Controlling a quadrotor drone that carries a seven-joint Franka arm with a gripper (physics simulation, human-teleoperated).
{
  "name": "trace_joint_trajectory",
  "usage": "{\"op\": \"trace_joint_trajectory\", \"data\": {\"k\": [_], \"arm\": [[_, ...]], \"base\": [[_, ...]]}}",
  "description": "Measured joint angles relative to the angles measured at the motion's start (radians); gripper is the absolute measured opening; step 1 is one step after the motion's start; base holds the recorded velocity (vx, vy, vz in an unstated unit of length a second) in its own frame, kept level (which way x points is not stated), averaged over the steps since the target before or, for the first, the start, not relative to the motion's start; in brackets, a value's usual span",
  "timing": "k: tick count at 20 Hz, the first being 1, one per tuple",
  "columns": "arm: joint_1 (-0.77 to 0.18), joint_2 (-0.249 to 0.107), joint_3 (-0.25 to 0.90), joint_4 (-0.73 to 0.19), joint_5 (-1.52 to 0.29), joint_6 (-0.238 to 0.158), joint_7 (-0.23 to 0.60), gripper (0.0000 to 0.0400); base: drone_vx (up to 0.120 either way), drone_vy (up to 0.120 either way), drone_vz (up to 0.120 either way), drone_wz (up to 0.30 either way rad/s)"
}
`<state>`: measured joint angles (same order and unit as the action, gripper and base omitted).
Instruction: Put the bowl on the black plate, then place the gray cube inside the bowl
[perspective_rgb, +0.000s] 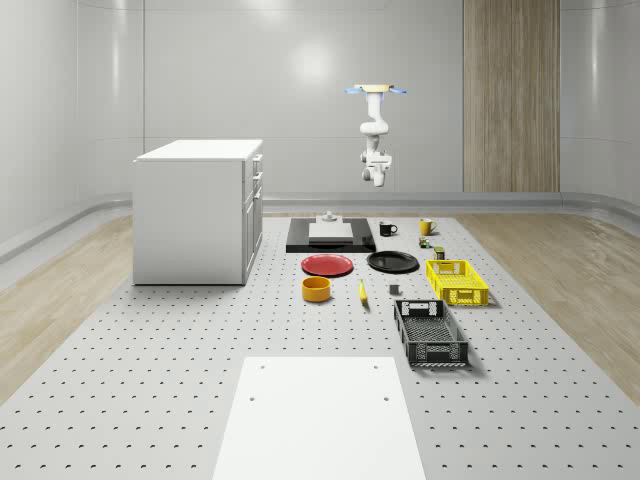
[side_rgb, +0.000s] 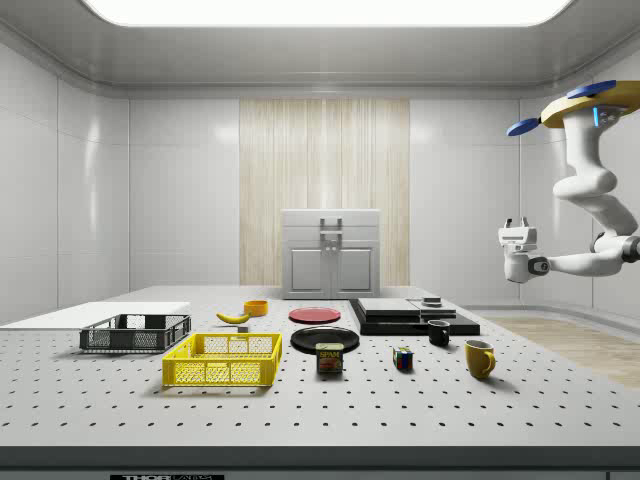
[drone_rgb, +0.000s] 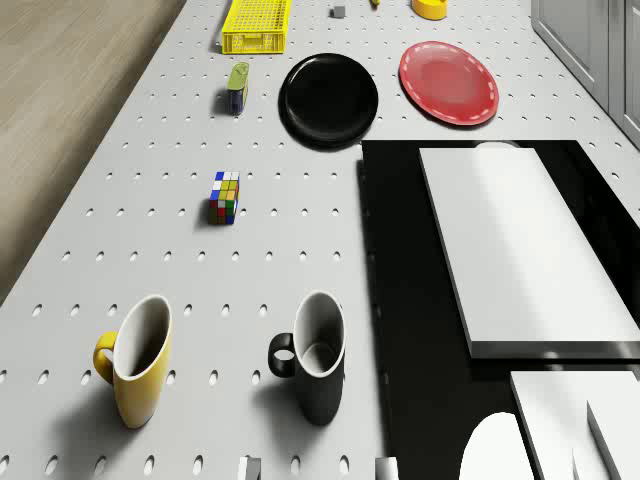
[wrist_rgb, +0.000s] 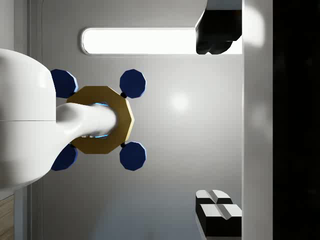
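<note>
Inspection, taken outward from the black plate.

The perforated gray table is standing in a gray-walled room with wood flooring.

Nearer than the plate, toward the whole-scene view's left, the bowl is sitting upright on the table, mouth up. Being round, it is showing no long axis. The drone view is cutting off part of it.

The cube is lying just nearer than the plate, apart from it, and is too small for its facing to be read.

Beyond the plate, the drone is hovering high over the table's far part. The gripper is hanging below it, pointing upward. Its fingers are standing wide apart and holding nothing.
</note>
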<state>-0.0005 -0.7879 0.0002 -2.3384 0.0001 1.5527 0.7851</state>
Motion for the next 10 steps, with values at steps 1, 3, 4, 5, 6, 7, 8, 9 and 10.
{"op": "trace_joint_trajectory", "data": {"k": [1,3,4,5,6,7,8,9,10], "arm": [[-0.001,0.001,0.0,0.021,0.0,-0.019,0.0,0.04],[-0.002,0.007,0.001,0.063,0.001,-0.053,-0.001,0.04],[-0.002,0.013,0.001,0.085,0.001,-0.069,-0.001,0.04],[-0.002,0.019,0.001,0.106,0.001,-0.084,-0.001,0.04],[-0.003,0.025,0.001,0.128,0.001,-0.098,-0.002,0.04],[-0.003,0.033,0.002,0.149,0.001,-0.111,-0.002,0.04],[-0.003,0.04,0.002,0.17,0.001,-0.124,-0.002,0.04],[-0.004,0.047,0.002,0.189,0.001,-0.135,-0.002,0.04],[-0.004,0.053,0.002,0.206,0.002,-0.145,-0.002,0.04]], "base": [[0.0,0.0,0.0,0.0],[0.0,0.0,0.0,0.0],[0.0,0.0,0.0,0.0],[0.0,0.0,0.0,0.0],[0.0,0.0,0.0,0.0],[0.0,0.0,0.0,0.0],[0.0,0.0,0.0,0.0],[0.0,0.0,0.0,0.0],[0.0,0.0,0.0,0.0]]}}
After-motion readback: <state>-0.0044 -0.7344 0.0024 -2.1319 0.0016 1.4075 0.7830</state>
